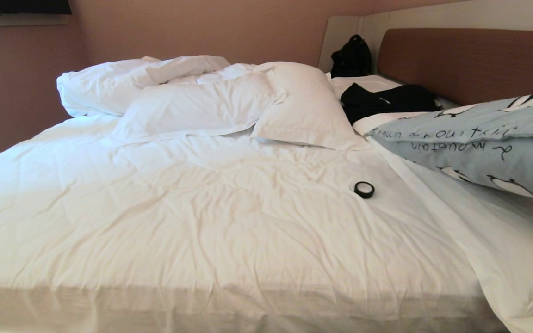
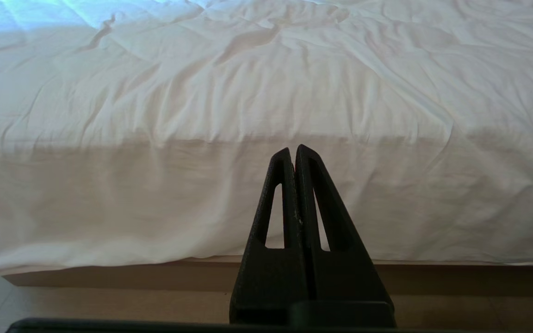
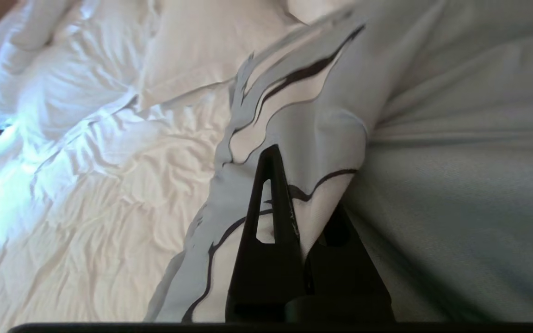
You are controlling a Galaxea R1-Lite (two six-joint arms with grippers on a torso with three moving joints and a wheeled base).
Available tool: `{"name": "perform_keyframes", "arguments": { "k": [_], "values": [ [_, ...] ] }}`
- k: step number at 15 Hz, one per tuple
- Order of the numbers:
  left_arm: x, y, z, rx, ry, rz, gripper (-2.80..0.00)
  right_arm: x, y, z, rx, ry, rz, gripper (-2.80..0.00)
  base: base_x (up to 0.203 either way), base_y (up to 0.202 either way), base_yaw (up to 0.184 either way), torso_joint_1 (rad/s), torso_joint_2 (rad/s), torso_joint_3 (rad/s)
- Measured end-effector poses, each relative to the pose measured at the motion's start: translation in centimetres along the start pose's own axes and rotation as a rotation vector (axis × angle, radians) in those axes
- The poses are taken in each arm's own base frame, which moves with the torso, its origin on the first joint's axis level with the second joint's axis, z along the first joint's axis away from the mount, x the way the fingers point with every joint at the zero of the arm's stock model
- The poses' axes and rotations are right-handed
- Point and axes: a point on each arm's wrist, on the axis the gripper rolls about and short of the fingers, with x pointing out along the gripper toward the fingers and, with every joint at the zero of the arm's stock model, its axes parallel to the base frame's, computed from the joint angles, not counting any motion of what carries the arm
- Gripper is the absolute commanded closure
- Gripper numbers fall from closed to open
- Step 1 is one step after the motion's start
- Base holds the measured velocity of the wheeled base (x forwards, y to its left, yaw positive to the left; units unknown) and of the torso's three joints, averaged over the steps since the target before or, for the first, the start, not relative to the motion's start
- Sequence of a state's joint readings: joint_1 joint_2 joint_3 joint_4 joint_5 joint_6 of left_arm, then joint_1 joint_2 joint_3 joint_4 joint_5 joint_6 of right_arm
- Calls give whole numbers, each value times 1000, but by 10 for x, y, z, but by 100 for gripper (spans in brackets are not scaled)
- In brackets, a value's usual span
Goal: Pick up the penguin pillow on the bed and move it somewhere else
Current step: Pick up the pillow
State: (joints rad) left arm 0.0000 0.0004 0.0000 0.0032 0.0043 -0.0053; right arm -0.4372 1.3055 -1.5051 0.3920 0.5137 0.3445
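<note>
The penguin pillow (image 1: pixel 488 143) is at the right side of the bed (image 1: pixel 201 222), raised off the sheets, its pale blue cloth with dark lettering and penguin prints reaching out of the head view at the right edge. In the right wrist view the right end effector (image 3: pixel 289 185) is clamped on the pillow (image 3: pixel 294 115): one black finger (image 3: pixel 271 199) lies over the printed flange, the other is tucked under the fabric, and the cloth bunches where they pinch it. The arm itself does not show in the head view.

The left end effector (image 2: pixel 294 155) hangs low beside the bed, its two black fingers pressed together on nothing, pointing at the draped white sheet (image 2: pixel 266 194) on the mattress side, with the floor (image 2: pixel 109 305) below.

On the bed, two white pillows (image 1: pixel 248 106) and a bunched duvet (image 1: pixel 118 83) lie toward the far side. A roll of black tape (image 1: pixel 364 189) sits on the sheet near the pillow's lower edge. Dark clothing (image 1: pixel 387 99) lies by the brown headboard (image 1: pixel 470 60), and a black bag (image 1: pixel 352 58) stands in the corner.
</note>
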Motion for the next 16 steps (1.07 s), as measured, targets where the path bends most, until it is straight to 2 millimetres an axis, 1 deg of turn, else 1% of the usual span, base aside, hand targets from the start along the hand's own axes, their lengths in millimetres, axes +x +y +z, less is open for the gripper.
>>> {"name": "perform_keyframes", "arguments": {
  "k": [5,9,12,16],
  "values": [
    [0,0,0,0,0,-1,0,-48,27,-10,-54,-60,108,0,0,0,0,0,0,0],
    [0,0,0,0,0,-1,0,-74,41,-18,-89,-90,175,0,0,0,0,0,0,0],
    [0,0,0,0,0,-1,0,-85,46,-23,-106,-110,194,0,0,0,0,0,0,0],
    [0,0,0,0,0,-1,0,-89,47,-27,-123,-147,205,0,0,0,0,0,0,0]
  ]
}}
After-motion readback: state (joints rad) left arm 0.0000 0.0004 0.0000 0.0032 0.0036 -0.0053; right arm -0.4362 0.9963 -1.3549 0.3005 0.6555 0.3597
